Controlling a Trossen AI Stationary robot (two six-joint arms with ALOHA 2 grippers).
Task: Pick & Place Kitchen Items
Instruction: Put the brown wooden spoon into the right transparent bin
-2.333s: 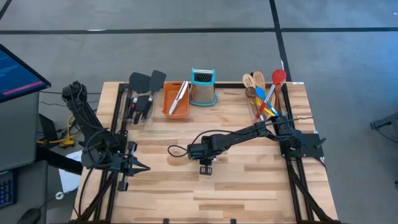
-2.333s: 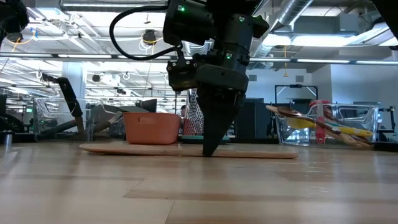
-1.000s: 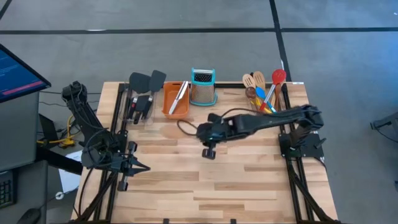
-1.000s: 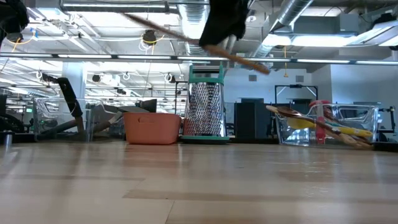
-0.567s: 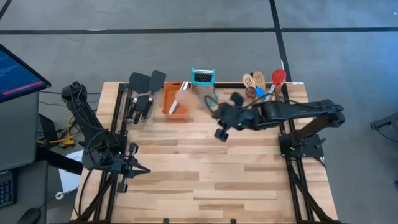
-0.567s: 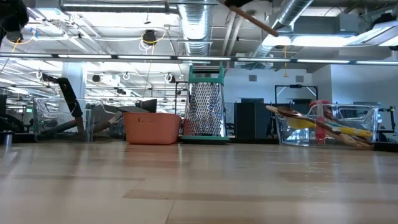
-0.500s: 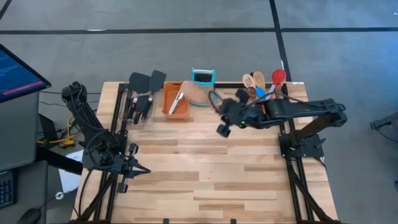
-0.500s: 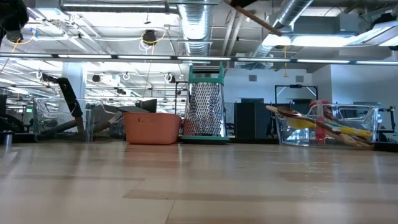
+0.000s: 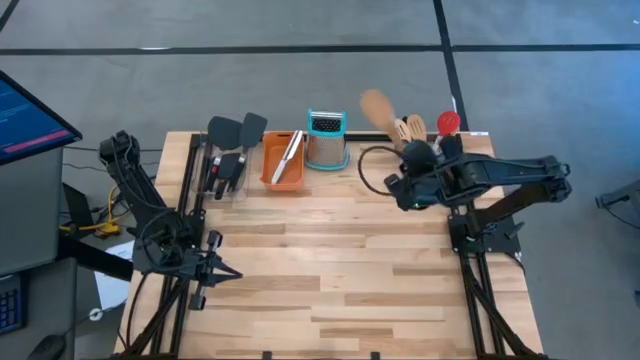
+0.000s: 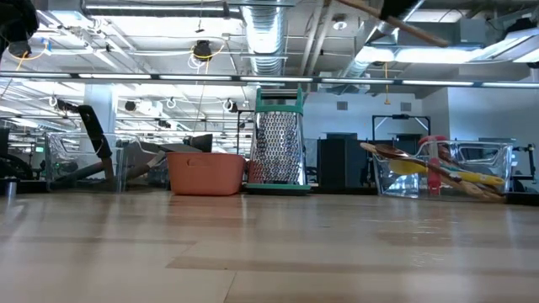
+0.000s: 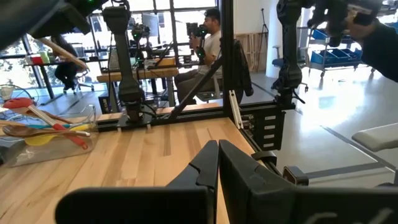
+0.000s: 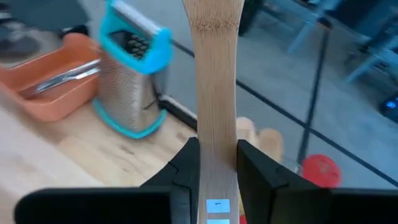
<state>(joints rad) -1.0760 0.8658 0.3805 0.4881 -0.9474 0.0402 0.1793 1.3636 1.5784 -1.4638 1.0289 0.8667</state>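
My right gripper (image 9: 410, 158) hangs high over the table's back right and is shut on a wooden spatula (image 9: 378, 106), whose broad head points up and out past the far edge. In the low view the spatula (image 10: 413, 32) crosses the top of the picture. Just beyond it a clear bin (image 9: 428, 150) holds several kitchen items: wooden spoons, a red spoon (image 12: 320, 168) and others. My left gripper (image 9: 228, 270) waits shut and holding nothing at the table's left edge, its fingers together in the left wrist view (image 11: 217, 155). My right gripper pinches the spatula's flat handle (image 12: 216, 149) between its two fingers (image 12: 186, 168), one on each narrow edge, near the end with a small label. The spatula runs forward along the fingers and beyond them. It is lifted clear of the table, slanting upward.
A steel grater with a teal top (image 9: 326, 140) and an orange tray (image 9: 283, 160) holding steel tools stand at the back middle. Black turners (image 9: 235, 130) stick out of a bin at the back left. People sit at desks beyond the table (image 11: 205, 43).
My right gripper has risen and gone from the table's middle toward the back right, rolling and tipping as it went. The wooden spatula stayed in its hold and swung round, so that its head now points past the far edge.
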